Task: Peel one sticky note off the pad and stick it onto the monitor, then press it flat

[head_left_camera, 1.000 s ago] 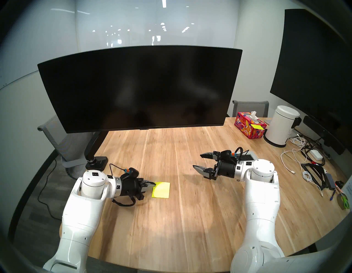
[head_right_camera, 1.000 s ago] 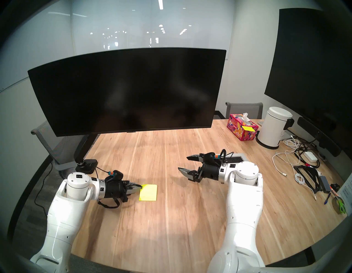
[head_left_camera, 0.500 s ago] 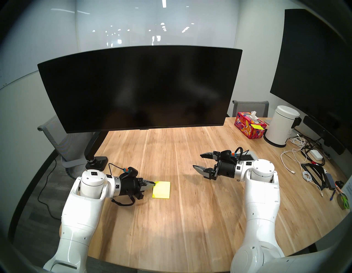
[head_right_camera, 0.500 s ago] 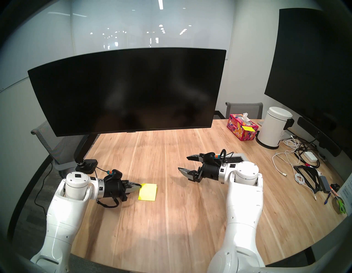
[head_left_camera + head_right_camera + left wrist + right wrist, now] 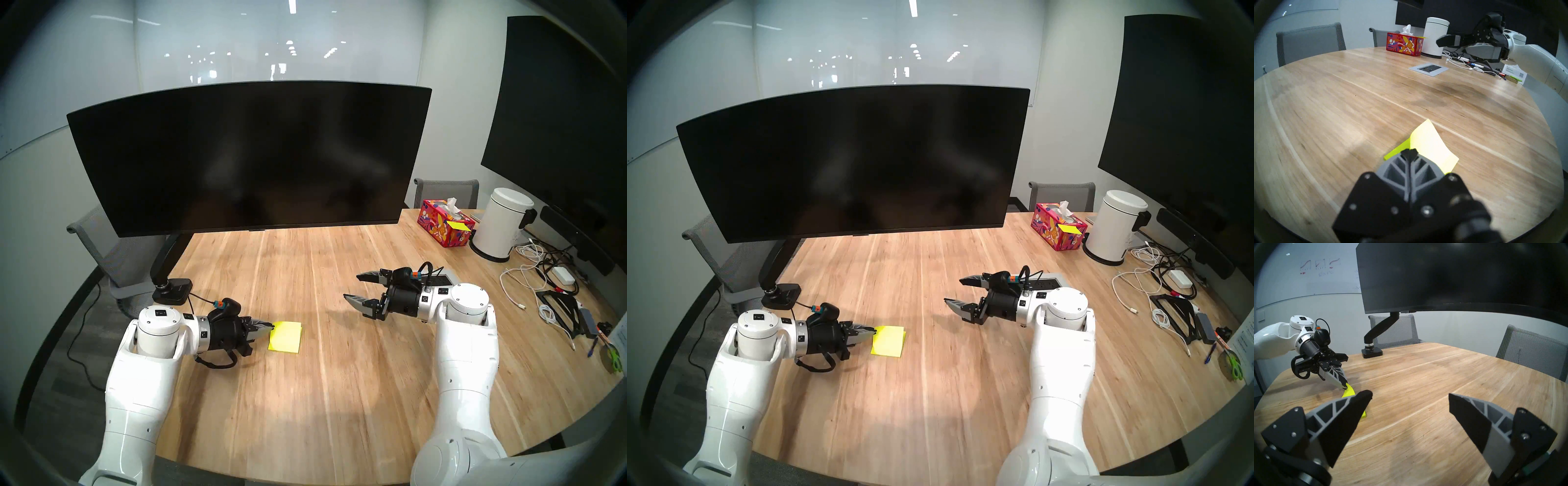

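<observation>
The left end effector (image 5: 271, 328) is clamped shut on the far-left corner of a thin, bright yellow-green square sticky note (image 5: 1430, 146). It's got that top sheet curled up off the square yellow pad (image 5: 1396, 150) of sticky sheets, which sits on the light wooden table (image 5: 339, 373) at about 7 o'clock from the table's middle. The right end effector (image 5: 351, 286) hangs at roughly 3 o'clock with its jaws wide apart, holding nothing.

Progress-wise, I'd say we're early: the peel has started, since the lifted corner shows in both wrist views, but the opposite edge of the note looks like it's touching the pad, so it isn't free yet. Carrying it over, sticking it and pressing it flat are all left. The very wide curved black monitor (image 5: 251, 159) at 12 o'clock has nothing on it.

Count: two end effectors, one pad, one note being lifted, one curved monitor, plus one bigger flat black display (image 5: 556, 112) at 2 o'clock.
</observation>
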Robot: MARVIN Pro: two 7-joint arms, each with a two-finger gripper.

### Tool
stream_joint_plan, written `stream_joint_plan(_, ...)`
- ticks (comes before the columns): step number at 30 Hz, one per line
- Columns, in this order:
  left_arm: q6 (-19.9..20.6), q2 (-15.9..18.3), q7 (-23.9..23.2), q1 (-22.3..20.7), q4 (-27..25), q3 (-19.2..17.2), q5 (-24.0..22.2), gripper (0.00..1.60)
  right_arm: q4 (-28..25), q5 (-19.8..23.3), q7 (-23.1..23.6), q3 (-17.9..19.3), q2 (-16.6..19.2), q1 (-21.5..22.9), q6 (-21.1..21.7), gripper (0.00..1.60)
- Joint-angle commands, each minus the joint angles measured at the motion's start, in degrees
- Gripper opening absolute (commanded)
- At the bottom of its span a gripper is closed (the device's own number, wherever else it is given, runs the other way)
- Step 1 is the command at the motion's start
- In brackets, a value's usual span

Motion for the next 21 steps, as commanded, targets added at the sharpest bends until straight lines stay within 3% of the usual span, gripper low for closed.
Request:
stream_joint_plan(1,-0.1,-0.3,-1.2,0.7,-2.6,-1.2,-1.7,0.0,-0.8,0.4,-0.1,0.1,0.1,0.6,-0.1,1.6)
stream_joint_plan(21,-0.7,-0.7,-3.0,1.6,-3.5,-2.6,-2.0,0.0,-0.8,0.4,-0.1,0.1,0.1,0.6,-0.1,1.6)
